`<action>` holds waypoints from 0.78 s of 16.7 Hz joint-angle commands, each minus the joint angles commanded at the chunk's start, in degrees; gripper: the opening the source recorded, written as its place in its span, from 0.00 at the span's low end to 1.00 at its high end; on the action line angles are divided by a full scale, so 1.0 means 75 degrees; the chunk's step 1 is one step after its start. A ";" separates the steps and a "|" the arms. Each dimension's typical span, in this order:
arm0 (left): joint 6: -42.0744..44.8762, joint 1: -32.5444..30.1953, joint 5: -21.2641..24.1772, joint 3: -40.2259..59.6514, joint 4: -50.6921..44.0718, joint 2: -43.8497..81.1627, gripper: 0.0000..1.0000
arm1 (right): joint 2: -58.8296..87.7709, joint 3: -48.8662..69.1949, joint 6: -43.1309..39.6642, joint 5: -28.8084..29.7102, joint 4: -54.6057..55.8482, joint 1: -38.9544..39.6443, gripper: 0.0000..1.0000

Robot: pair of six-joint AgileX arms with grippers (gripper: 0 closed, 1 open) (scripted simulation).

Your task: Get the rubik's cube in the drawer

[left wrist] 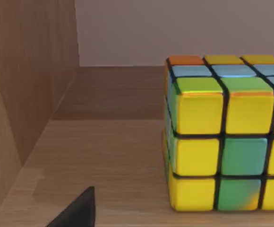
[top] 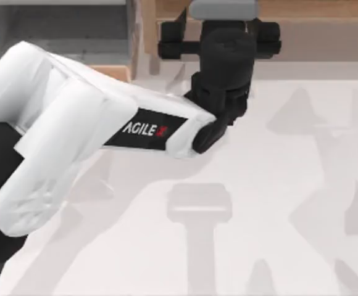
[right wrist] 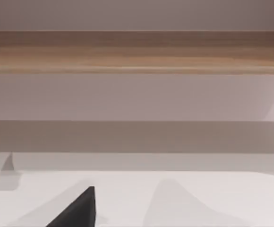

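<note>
The rubik's cube (left wrist: 222, 142), yellow and green tiles with dark grid lines, sits upright on the wooden floor of the long shelf, close in front of my left wrist camera. My left gripper (top: 221, 43) reaches into that shelf (top: 302, 24) at the top centre of the table. One dark finger (left wrist: 75, 210) shows off to the side of the cube without touching it, so the gripper is open and holds nothing. The drawer (top: 62, 28) stands at the top left, its grey inside showing behind a light wood panel (top: 114, 73).
My right arm is parked; its wrist view faces the long wooden shelf (right wrist: 137, 52) and brown-grey recess (right wrist: 137, 137) across the white table (right wrist: 198, 198), with one finger (right wrist: 75, 210) low in the picture. A wooden side wall (left wrist: 28, 71) stands beside the cube.
</note>
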 joint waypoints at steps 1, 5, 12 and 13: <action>-0.0003 -0.0054 -0.0051 0.0143 0.0078 0.0184 1.00 | 0.0000 0.0000 0.0000 0.0000 0.0000 0.0000 1.00; -0.0005 -0.0092 -0.0084 0.0244 0.0133 0.0311 1.00 | 0.0000 0.0000 0.0000 0.0000 0.0000 0.0000 1.00; -0.0019 -0.0055 -0.0045 0.0866 -0.0285 0.0522 1.00 | 0.0000 0.0000 0.0000 0.0000 0.0000 0.0000 1.00; -0.0014 -0.0018 -0.0008 0.1118 -0.0427 0.0629 1.00 | 0.0000 0.0000 0.0000 0.0000 0.0000 0.0000 1.00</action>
